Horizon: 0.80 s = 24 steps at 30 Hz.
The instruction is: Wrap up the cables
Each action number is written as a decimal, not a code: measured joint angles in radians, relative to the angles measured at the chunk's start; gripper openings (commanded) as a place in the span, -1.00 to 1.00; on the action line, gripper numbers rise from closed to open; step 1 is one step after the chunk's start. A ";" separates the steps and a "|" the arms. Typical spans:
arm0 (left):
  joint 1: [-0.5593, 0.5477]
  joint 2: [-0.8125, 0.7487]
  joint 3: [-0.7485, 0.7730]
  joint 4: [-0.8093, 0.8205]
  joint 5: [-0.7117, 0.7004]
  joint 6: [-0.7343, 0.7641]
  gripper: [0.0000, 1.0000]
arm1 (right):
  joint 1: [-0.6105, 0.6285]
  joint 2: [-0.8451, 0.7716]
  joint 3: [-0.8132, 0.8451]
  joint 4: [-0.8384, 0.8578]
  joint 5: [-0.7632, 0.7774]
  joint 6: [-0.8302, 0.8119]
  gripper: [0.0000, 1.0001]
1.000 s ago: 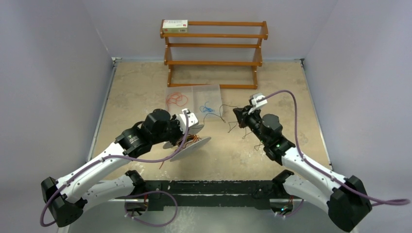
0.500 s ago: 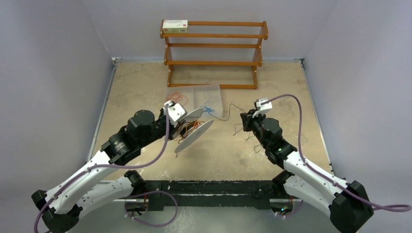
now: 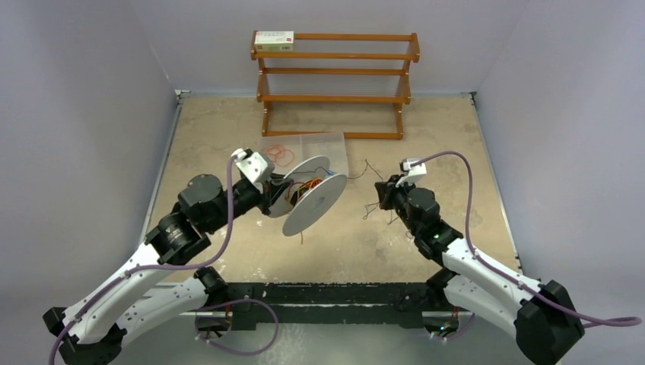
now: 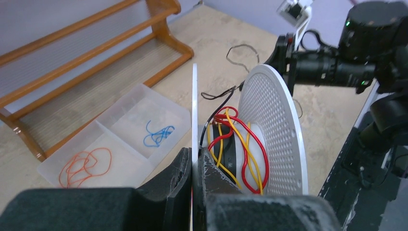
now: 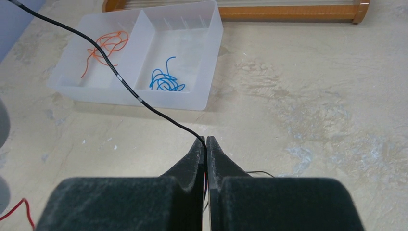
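1. Left hand (image 4: 192, 158): fingers pressed together, pinching the edge of the thin flat white flange of the spool (image 4: 272, 125). The spool is held on edge.
2. Just right of that hand: the cables (image 4: 231, 139), thin red, yellow-orange and black strands looped loosely round the spool's hub, between the plain flange and the round perforated flange.
3. Right hand (image 5: 207, 143): fingers closed, pinching a hair-thin black cable (image 5: 118, 77). It runs taut from the fingertips up and left, out of view.
4. Under both hands: a mottled beige table (image 5: 298, 110) with a stone-like texture.
5. Beyond the right hand, to the left: a translucent plastic tray (image 5: 163, 100) with two compartments. Orange loops (image 5: 103, 45) lie in the left one, a blue tangle (image 5: 166, 82) in the right.
6. Farthest: a wooden rack (image 5: 288, 13) of slatted rails, behind the tray.
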 measured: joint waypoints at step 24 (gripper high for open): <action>0.000 0.021 0.087 0.217 -0.359 -0.329 -1.00 | -0.006 0.295 -0.098 0.307 -0.187 0.210 -1.00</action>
